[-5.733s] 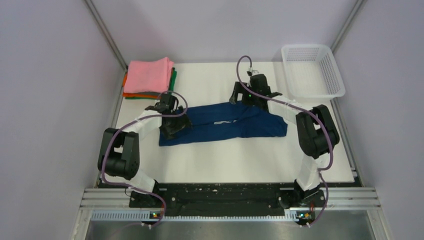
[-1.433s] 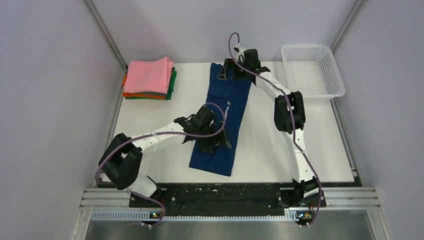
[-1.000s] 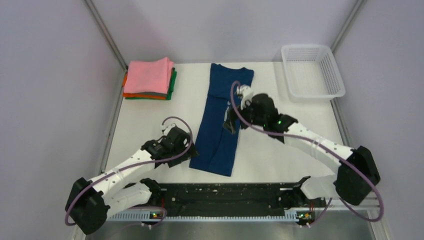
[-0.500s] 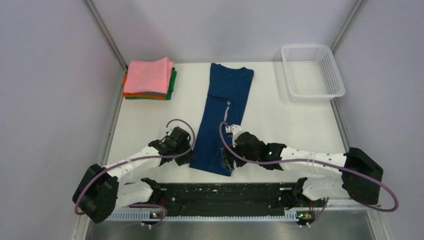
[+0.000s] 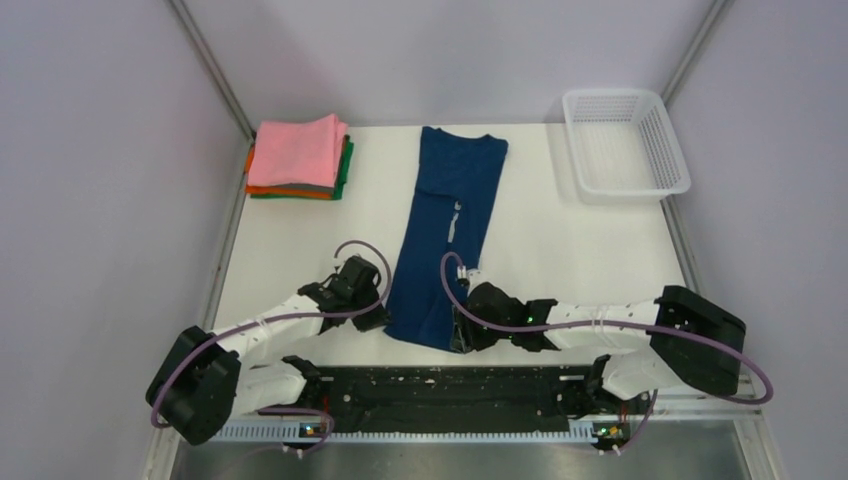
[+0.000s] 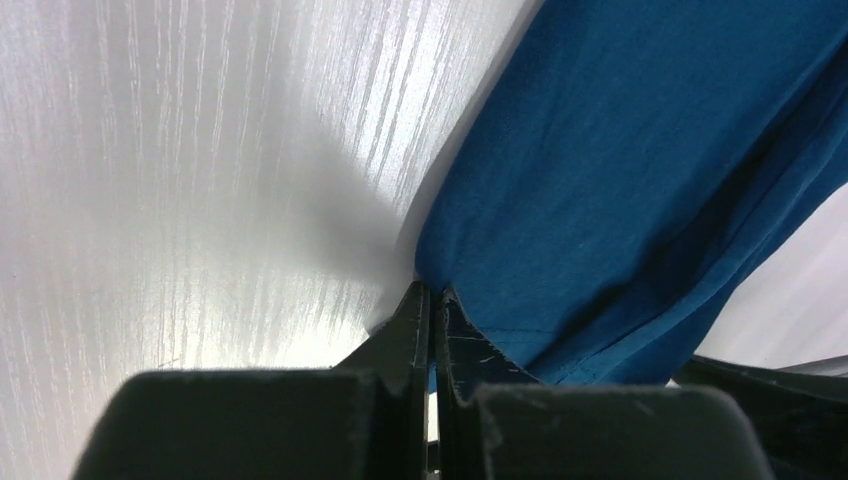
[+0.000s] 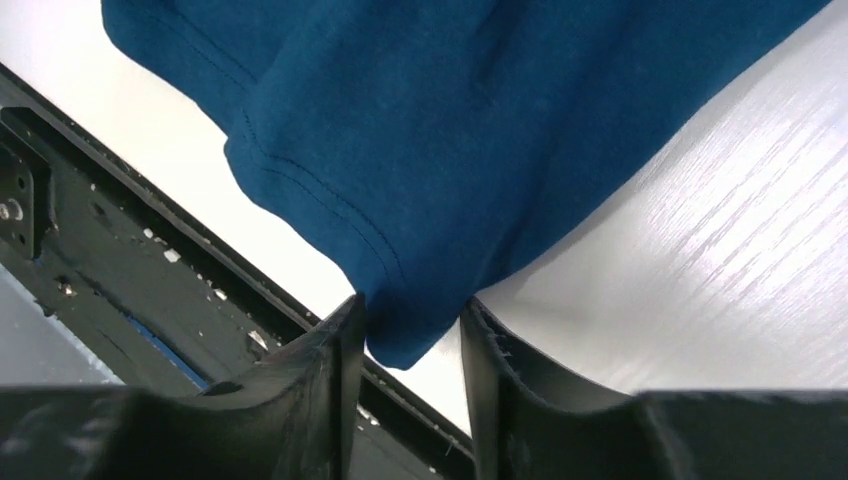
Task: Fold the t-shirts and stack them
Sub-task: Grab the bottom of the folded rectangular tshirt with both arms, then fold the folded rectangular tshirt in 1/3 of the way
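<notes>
dark navy cloth t-shirt (image 5: pixel 445 230): limp, light; near hem corners to be taken | left gripper (image 6: pixel 432 292) clamped on one | right gripper (image 7: pixel 410 305) half-open astride other

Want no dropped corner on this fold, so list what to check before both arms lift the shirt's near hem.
1. Left jaws shut on the near-left corner of the shirt: ok.
2. Right jaws shut on the near-right corner: cannot tell; they straddle it with a gap between them.
3. Shirt lying flat as a long strip, collar at the far end: ok.
4. Stack apart from the shirt: ok.
5. Basket apart from the shirt: ok.
</notes>
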You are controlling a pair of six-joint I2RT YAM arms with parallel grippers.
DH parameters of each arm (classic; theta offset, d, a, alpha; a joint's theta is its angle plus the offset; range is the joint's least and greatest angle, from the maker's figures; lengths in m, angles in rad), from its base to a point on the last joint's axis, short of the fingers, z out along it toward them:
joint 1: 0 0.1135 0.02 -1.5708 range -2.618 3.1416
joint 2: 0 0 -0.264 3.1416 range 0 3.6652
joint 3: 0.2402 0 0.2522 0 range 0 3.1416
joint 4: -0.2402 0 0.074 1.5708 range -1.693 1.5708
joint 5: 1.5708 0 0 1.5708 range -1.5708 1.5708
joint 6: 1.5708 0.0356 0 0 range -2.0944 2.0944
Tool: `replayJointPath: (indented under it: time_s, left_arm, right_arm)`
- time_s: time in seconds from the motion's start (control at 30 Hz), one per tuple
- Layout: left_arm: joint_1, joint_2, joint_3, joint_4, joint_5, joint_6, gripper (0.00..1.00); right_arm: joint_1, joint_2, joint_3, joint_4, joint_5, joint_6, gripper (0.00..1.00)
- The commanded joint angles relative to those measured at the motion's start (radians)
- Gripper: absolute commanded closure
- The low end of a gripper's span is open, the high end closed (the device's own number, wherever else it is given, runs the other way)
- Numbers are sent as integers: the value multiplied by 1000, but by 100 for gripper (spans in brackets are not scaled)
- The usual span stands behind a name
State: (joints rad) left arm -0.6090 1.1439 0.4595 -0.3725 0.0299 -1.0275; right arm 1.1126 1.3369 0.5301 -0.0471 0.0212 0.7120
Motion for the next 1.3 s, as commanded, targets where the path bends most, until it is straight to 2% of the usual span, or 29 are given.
replayJointPath:
  time_s: [0.0, 0.13, 0.3, 0.47, 0.6, 0.77, 0.9, 1.13, 1.27]
  left_arm:
    - [1, 8, -31, -73, 22, 0, 100]
    - [0, -44, -66, -98, 26, -38, 100]
    - [-7, -220, -154, -71, 126, -77, 100]
    - [-15, -406, -192, -37, 220, -92, 100]
    - [-14, -450, -175, 96, 309, -104, 100]
    - [-12, -330, -45, 148, 221, -66, 100]
    - [36, -171, 107, 151, 181, 0, 100]
    - [153, 151, 368, 168, 305, 100, 100]
    - [198, 309, 508, 174, 361, 124, 100]
  right_arm:
    - [13, 18, -31, 39, -29, 82, 70]
    - [20, -47, -103, 23, -73, 123, 99]
    - [22, -177, -183, 22, -113, 151, 100]
    - [22, -232, -184, 38, -178, 147, 100]
    - [22, -242, -122, -12, -139, 123, 100]
    - [-8, -242, -15, -120, -88, 76, 100]
    - [-126, -225, 13, -112, -79, 19, 100]
    - [-371, -118, 137, -32, -169, -108, 100]
    - [-462, -15, 231, -10, -202, -146, 100]
